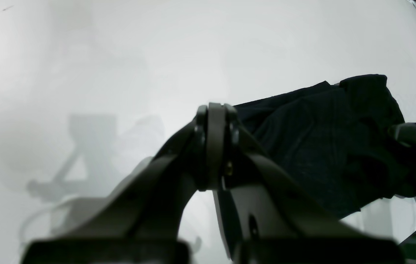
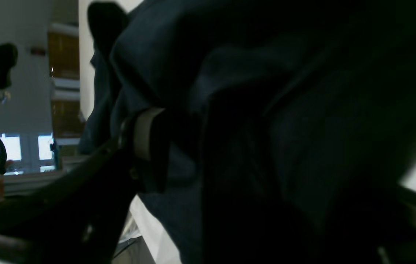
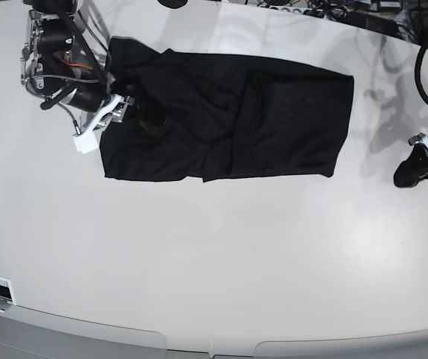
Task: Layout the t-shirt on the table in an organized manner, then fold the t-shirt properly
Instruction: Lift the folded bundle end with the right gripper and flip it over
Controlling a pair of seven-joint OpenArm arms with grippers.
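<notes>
The black t-shirt [image 3: 274, 120] lies on the white table [image 3: 214, 262] as a long, wrinkled band running left to right. My right gripper [image 3: 141, 118] sits over the shirt's left end. In the right wrist view one finger [image 2: 148, 141] stands far from the other, and dark fabric [image 2: 266, 110] fills the gap between them, so the gripper is open. My left gripper [image 3: 408, 173] hangs over bare table to the right of the shirt, apart from it. Seen from the left wrist, the left gripper [image 1: 215, 110] is shut on nothing, with the shirt [image 1: 340, 139] beyond it.
Cables and gear [image 3: 334, 11] line the table's far edge, and a thick black cable [image 3: 423, 63] loops at the back right. The table's curved front edge [image 3: 199, 340] runs along the bottom. Bare tabletop [image 1: 156, 55] stretches ahead of the left gripper.
</notes>
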